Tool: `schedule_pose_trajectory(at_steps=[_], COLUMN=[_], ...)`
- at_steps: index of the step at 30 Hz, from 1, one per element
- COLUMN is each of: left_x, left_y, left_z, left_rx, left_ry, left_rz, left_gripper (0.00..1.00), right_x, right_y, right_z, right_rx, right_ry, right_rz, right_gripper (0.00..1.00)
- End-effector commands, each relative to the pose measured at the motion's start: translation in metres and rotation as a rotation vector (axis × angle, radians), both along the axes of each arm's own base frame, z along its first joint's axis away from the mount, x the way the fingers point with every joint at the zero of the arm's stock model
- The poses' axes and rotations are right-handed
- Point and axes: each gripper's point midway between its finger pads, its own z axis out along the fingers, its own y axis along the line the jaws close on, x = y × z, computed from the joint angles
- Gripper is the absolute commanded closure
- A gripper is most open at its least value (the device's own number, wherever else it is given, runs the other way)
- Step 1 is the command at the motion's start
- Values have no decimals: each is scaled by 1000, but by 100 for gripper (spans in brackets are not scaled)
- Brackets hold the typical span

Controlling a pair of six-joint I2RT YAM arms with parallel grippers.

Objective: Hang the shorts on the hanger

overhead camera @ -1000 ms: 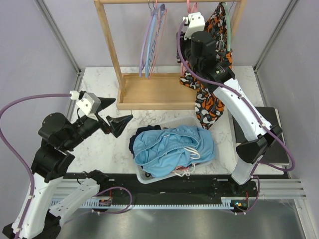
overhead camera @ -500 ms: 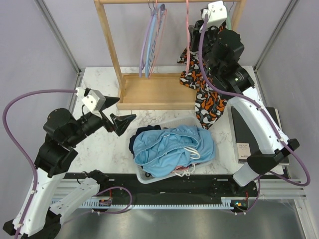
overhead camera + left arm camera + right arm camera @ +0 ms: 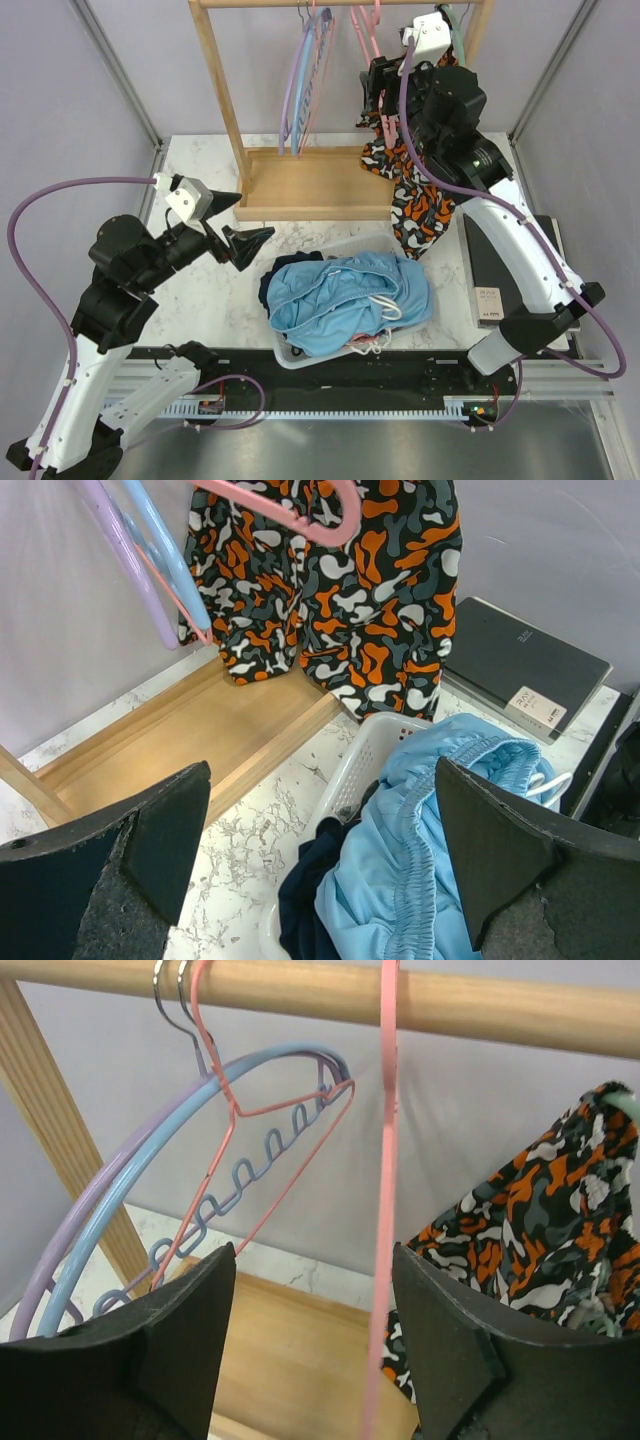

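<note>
The light-blue shorts lie bunched in a white basket, white drawstring on top; they also show in the left wrist view. My left gripper is open and empty, just left of the basket and above its rim. The pink hanger hangs from the wooden rod. My right gripper is raised to it and open. In the right wrist view the hanger's pink strand runs down between the open jaws, close to the right finger, not clamped.
Lilac and blue hangers and a thin pink wire one hang left on the wooden rack. The orange-black-white garment hangs on the right. Dark navy clothing lies under the shorts. A black box lies at right.
My right gripper rose to the rod, then opened around the pink hanger, which now hangs tilted. The left arm barely moved. The shorts have not moved.
</note>
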Motion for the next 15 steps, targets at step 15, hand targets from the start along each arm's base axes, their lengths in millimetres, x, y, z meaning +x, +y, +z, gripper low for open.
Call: schedule_pose_trajectory(at_steps=[15], left_x=[-7], left_y=[0], left_z=[14], left_rx=[-22], left_ry=[-57], left_rz=[-24], left_gripper=[0], right_x=[33], right_y=[-36], right_z=[-76], right_rx=[-121], right_ry=[244], right_rz=[-196], right_gripper=[46])
